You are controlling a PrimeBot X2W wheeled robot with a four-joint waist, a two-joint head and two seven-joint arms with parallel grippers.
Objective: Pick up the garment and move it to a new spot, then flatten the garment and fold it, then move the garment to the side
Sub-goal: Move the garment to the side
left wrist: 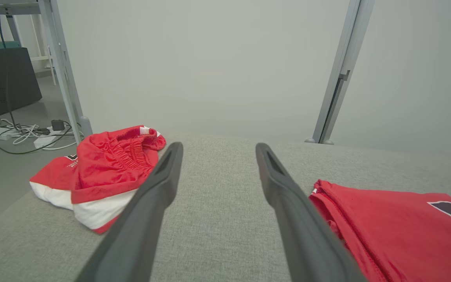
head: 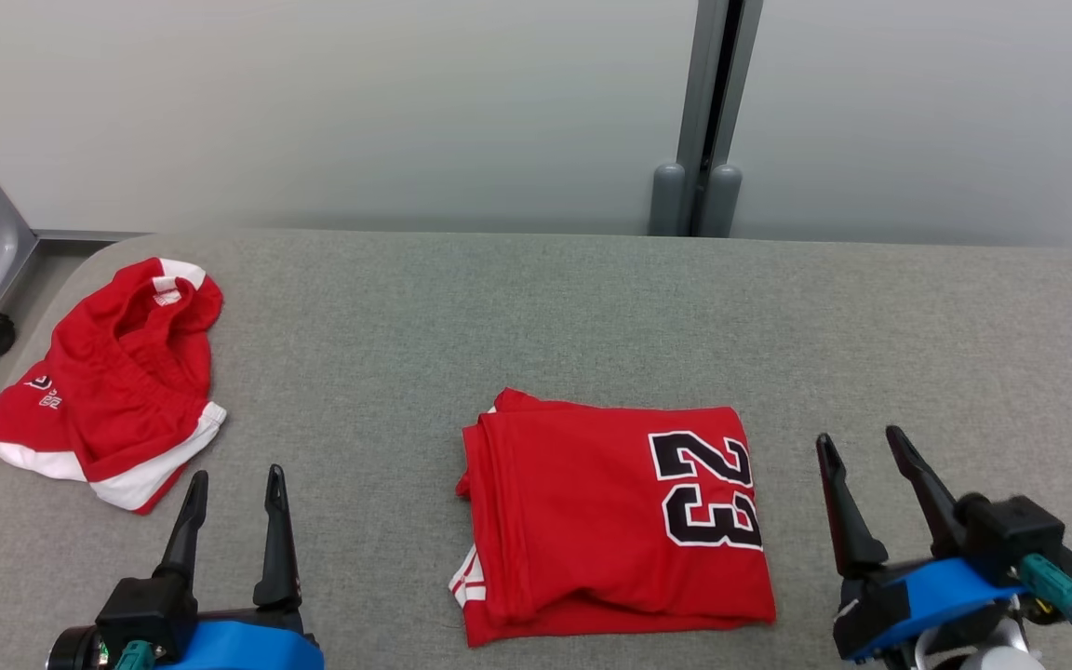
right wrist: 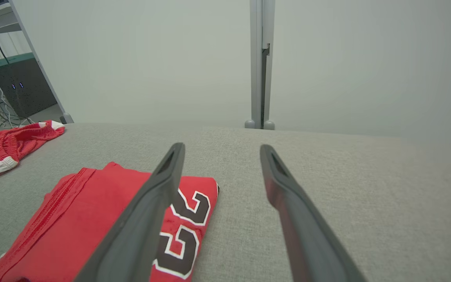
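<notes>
Both spread and empty, left tool [head: 236, 472] and right tool [head: 859, 434] should grip the folded red jersey [head: 592, 521] between them by opposite edges.

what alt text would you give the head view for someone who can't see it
A folded red jersey numbered 23 lies on the grey table, between the open left pincer and open right pincer. Crumpled red shorts lie near its left edge.

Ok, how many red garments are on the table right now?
2. A folded jersey numbered 23 lies in the middle of the table; crumpled shorts sit near its left edge. Nothing looks hidden.
</notes>
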